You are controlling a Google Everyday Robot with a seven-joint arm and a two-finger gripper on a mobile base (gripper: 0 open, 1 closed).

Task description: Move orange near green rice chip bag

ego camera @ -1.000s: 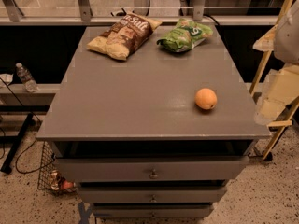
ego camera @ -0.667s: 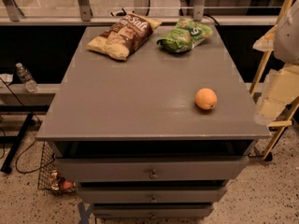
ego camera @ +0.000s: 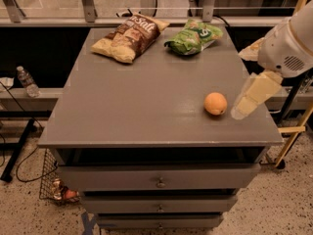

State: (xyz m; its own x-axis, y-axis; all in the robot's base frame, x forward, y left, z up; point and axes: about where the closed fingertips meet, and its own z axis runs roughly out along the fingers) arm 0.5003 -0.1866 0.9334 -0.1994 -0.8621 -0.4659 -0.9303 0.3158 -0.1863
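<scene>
Reaching for the orange (ego camera: 215, 103) on the table (ego camera: 142, 116): the gripper (ego camera: 242, 106) hangs just right of it; it is fully open. The orange should be straddled centrally before closing. The green bag (ego camera: 193, 37) lies well behind it.

The arm (ego camera: 289, 42) runs off the picture's edge at 3 o'clock. The gripper (ego camera: 240, 110) hangs at 3 o'clock of the orange (ego camera: 215, 103); they do not touch. The green rice chip bag (ego camera: 193, 37) bears unreadable markings. At 8 o'clock, a wire basket (ego camera: 45, 171) holds something blurred, perhaps fruit.
</scene>
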